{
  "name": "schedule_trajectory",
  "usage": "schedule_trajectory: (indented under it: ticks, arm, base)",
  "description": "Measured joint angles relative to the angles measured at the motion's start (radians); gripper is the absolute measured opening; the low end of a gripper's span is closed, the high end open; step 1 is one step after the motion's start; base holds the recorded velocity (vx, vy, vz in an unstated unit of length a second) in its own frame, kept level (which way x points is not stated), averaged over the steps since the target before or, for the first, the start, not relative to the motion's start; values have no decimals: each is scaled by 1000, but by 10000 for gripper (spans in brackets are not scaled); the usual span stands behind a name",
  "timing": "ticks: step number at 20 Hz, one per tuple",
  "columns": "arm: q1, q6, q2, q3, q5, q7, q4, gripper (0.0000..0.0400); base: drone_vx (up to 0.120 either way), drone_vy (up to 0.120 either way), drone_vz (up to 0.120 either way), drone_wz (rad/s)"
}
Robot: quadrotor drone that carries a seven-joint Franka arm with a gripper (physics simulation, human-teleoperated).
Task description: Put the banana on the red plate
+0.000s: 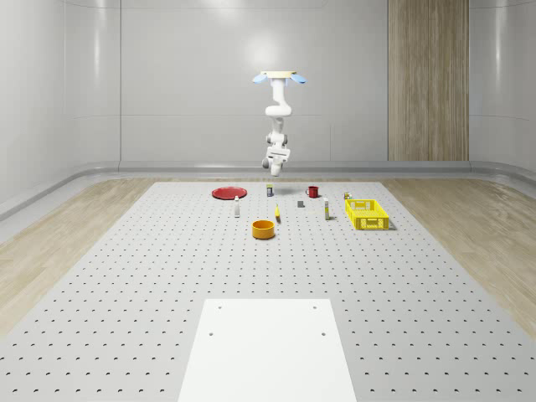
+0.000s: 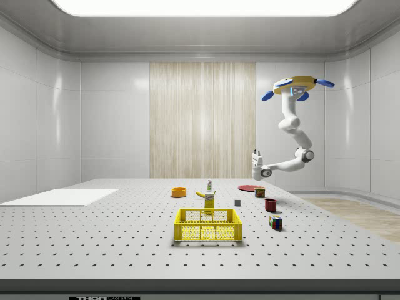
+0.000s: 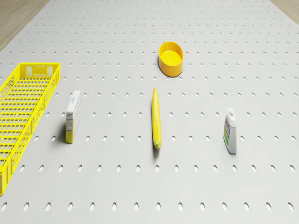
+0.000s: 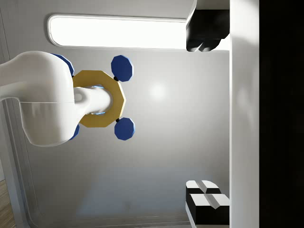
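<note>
the banana [image 3: 156, 118] lies flat on the tabletop [image 3: 140, 186], light, firm, slightly slick, best pinched mid-length across its narrow width; jaws released, empty.

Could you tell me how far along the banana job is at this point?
Nothing looks done yet: the banana lies on the table beside the yellow bowl, away from the red plate. The drone hovers high, its pincer raised and empty. Descent, grasp, carry and placing remain.

A matt grey perforated worktop [image 3: 196, 28] was seen beneath a glossy yellow bowl [image 3: 170, 58] and lattice plastic crate [image 3: 23, 105].
</note>
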Motion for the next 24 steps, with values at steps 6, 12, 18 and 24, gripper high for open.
schedule_trajectory:
  ticks: [6, 12, 18, 24]
  arm:
    - [-48, 10, -12, 151, -215, 30, -41, 400]
    - [-167, 34, -58, 472, -706, 125, -242, 400]
    - [-414, -4, -143, 824, -1364, 358, -614, 400]
    - [-721, -139, -220, 1024, -1735, 585, -788, 400]
  base:
    - [120, -120, 0, 0]
    - [120, -13, -20, 0]
    - [120, 0, -120, 0]
    - [120, 0, -120, 0]
